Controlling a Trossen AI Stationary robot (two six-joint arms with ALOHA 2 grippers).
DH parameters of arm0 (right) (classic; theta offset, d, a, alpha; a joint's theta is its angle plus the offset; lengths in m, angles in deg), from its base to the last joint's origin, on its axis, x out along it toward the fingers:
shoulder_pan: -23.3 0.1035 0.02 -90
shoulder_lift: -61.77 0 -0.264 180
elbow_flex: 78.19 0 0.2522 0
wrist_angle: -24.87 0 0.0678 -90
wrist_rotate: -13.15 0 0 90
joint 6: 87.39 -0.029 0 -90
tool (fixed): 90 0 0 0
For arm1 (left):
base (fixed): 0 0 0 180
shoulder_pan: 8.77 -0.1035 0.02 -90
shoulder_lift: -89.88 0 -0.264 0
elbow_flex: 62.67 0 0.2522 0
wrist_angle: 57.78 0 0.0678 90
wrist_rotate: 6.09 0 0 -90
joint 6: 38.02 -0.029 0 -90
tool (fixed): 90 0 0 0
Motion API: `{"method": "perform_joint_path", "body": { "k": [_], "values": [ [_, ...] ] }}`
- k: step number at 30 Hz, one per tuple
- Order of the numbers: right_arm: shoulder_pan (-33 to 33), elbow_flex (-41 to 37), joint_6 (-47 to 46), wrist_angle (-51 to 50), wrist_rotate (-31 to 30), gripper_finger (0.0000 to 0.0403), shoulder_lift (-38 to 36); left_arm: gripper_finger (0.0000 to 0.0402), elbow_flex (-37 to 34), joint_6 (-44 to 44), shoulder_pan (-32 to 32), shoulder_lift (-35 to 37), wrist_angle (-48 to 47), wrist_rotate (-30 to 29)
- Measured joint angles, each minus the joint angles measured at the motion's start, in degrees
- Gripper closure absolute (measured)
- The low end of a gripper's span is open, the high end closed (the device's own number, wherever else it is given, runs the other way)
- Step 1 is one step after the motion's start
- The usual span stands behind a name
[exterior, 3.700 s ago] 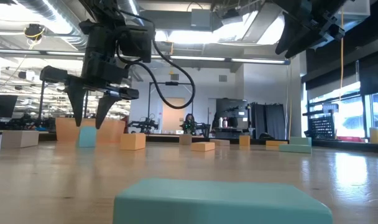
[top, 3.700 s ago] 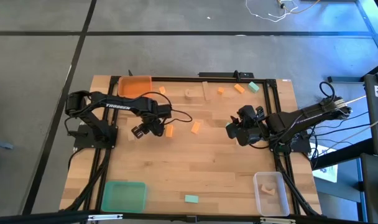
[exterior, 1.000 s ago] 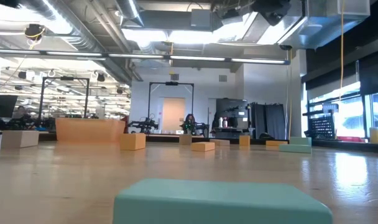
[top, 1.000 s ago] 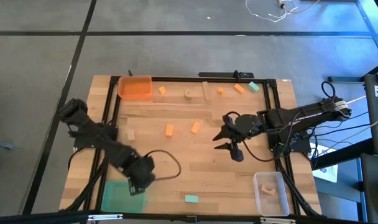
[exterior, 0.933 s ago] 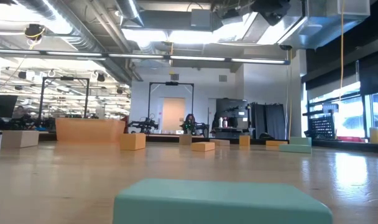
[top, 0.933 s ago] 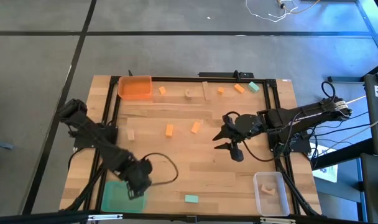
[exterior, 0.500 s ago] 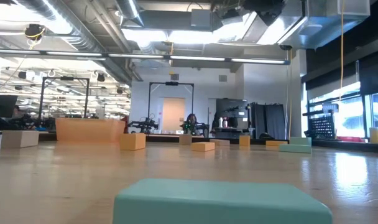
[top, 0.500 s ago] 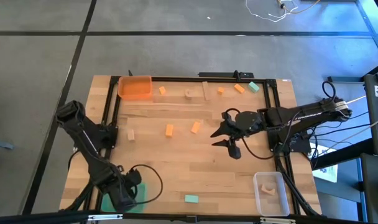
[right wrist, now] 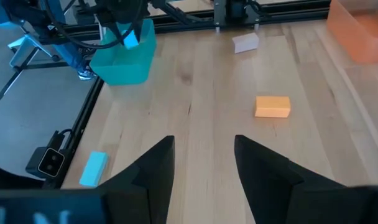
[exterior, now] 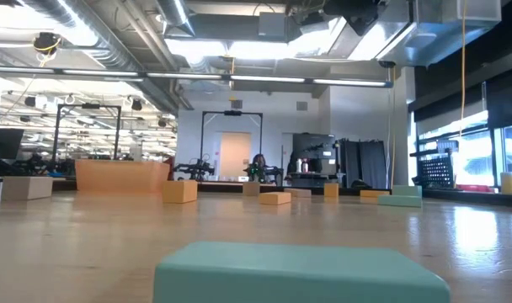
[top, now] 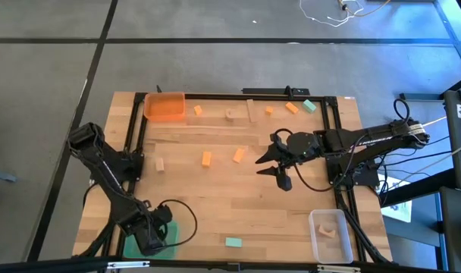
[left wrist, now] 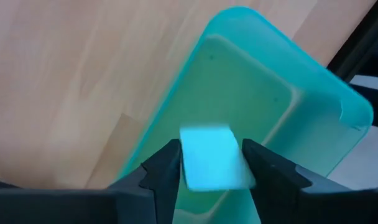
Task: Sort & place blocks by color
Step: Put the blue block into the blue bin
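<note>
My left gripper [top: 150, 238] hangs over the green tray [top: 174, 235] at the table's near left corner, shut on a teal block [left wrist: 211, 155]. The right wrist view shows this gripper [right wrist: 129, 36] pointing down above the tray [right wrist: 124, 61]. My right gripper [top: 271, 170] is open and empty above the table's middle right; its fingers spread wide in its own wrist view [right wrist: 204, 152]. Two orange blocks [top: 206, 158] [top: 239, 155] lie flat mid-table. Another teal block [top: 233, 243] lies near the front edge and fills the low view's foreground [exterior: 298, 269]. My left gripper pinches the teal block by two opposite sides [left wrist: 186, 158] between its two fingers [left wrist: 164, 168]. The fingers come from above, pointing down. The block is lifted clear and hangs over the inside of the green tray [left wrist: 263, 93].
An orange tray [top: 164, 106] stands at the far left. A clear tray [top: 329, 235] with a wood block in it stands at the near right. A wood block [top: 160, 164] lies left of centre. Several orange, wood and teal blocks line the far edge [top: 292, 108].
My left gripper has swung toward the table's near left corner with the teal block and now hangs over the green tray, still shut on the block. My right gripper has drifted slightly toward the table's left, staying open.
</note>
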State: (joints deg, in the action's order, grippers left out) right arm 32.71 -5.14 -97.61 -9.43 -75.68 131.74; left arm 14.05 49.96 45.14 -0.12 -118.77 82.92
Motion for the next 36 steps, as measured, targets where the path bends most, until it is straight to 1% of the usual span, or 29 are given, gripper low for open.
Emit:
{"method": "perform_joint_path", "body": {
  "k": [7,11,15,17,20,23,24,26,30,34,36],
  "values": [
    [0.0,0.0,0.0,-0.3,0.0,0.0235,0.0,0.0236,0.0,0.0,0.0,0.0,0.2,-0.5],
    [0.1,0.0,0.0,-0.6,0.3,0.0235,0.0,0.0233,0.0,0.1,-0.1,0.0,0.3,-2.8],
    [0.1,0.0,-2.8,-1.2,0.4,0.0235,0.0,0.0232,0.0,0.1,-0.7,1.2,0.1,-4.1],
    [0.1,0.0,-2.8,-2.0,0.4,0.0235,0.0,0.0231,0.0,0.0,-1.2,2.4,0.1,-6.3],
    [0.1,0.0,-4.3,-3.6,0.4,0.0235,0.0,0.0231,0.0,-0.1,-2.3,3.9,-0.7,-11.7],
    [0.1,0.0,-5.6,-8.6,0.4,0.0235,0.0,0.0231,0.0,-0.9,-3.2,5.9,-2.2,-15.9],
    [0.1,0.0,-7.5,-10.2,0.1,0.0235,0.0,0.0231,0.0,-1.8,-3.5,6.4,-2.6,-16.4],
    [-0.4,0.0,-14.4,-13.6,-1.0,0.0235,0.0,0.0231,0.0,-3.9,-4.5,7.1,-3.4,-17.5],
    [-4.2,0.0,-28.8,-22.3,-3.7,0.0235,0.0,0.0231,0.0,-9.1,-7.2,7.6,-5.2,-19.8],
    [-9.2,0.0,-34.3,-29.2,-4.0,0.0236,0.0,0.023,0.0,-15.2,-10.5,7.6,-6.7,-19.9],
    [-11.7,0.0,-34.3,-32.6,-4.1,0.0239,0.0,0.023,0.0,-17.9,-12.3,7.6,-6.6,-19.9]
  ]
}}
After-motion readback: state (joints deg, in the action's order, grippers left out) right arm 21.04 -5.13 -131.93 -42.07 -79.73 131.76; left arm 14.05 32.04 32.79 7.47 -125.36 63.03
